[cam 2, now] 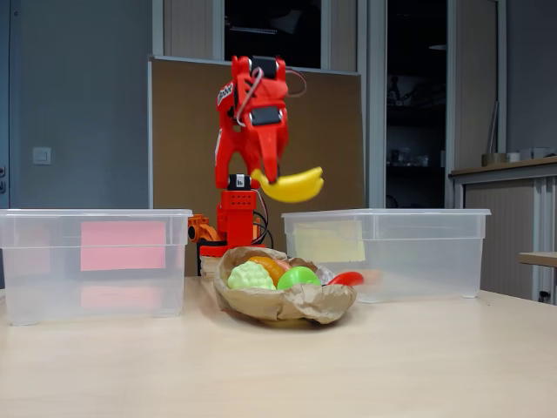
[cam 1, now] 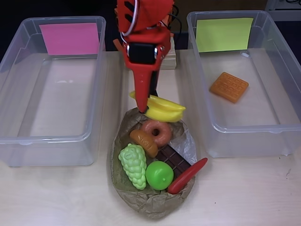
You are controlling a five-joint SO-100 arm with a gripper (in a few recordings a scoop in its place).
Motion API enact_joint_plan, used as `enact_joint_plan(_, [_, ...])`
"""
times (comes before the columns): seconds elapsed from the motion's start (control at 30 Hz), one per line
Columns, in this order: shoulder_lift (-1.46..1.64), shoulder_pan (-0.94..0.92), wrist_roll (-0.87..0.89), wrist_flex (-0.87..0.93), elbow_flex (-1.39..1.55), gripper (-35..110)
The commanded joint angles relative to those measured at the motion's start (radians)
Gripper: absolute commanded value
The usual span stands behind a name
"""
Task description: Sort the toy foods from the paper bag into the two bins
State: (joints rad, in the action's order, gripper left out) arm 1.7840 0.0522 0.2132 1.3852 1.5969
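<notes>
Nearest you in the fixed view sits the paper bag (cam 2: pixel 283 300) at lower centre on the surface (cam 2: pixel 278 366), with the grapes (cam 1: pixel 133 165), apple (cam 1: pixel 159 175), chili (cam 1: pixel 187 175), chocolate bar (cam 1: pixel 174 159), bread roll (cam 1: pixel 144 142) and donut (cam 1: pixel 156 132) inside. Above it, mid-frame, the fingers (cam 2: pixel 265 178) are closed on one end of the yellow bananas (cam 2: pixel 291 185), which hang clear of the bag. Since the grip is at one end, I judge a fast swing could twist them loose; move smoothly and keep them high enough to clear the rim. Farther back stand the pink-card bin (cam 1: pixel 47 80) at left, holding no toys, and the yellow-green-card bin (cam 1: pixel 244 75) at right, holding the waffle (cam 1: pixel 228 86). Fruit likely goes left, apart from the waffle.
</notes>
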Motion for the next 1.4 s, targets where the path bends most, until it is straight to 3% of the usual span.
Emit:
enact_joint_plan(0.0, [0.135,-0.103,-0.081,0.091,-0.057,0])
enact_joint_plan(0.23, [0.29,-0.569,-0.175,0.21,0.077,4])
enact_joint_plan(0.37, [0.285,-0.844,-0.265,0.146,0.221,6])
enact_joint_plan(0.5, [0.215,-0.98,-0.331,0.044,0.293,8])
enact_joint_plan(0.73, [0.091,-1.014,-0.374,-0.049,0.371,21])
enact_joint_plan(0.97, [0.084,-0.977,-0.407,-0.118,0.425,25])
enact_joint_plan(1.2, [0.255,-0.827,-0.407,-0.032,0.351,21])
enact_joint_plan(1.37, [0.304,-0.621,-0.288,0.043,0.25,23])
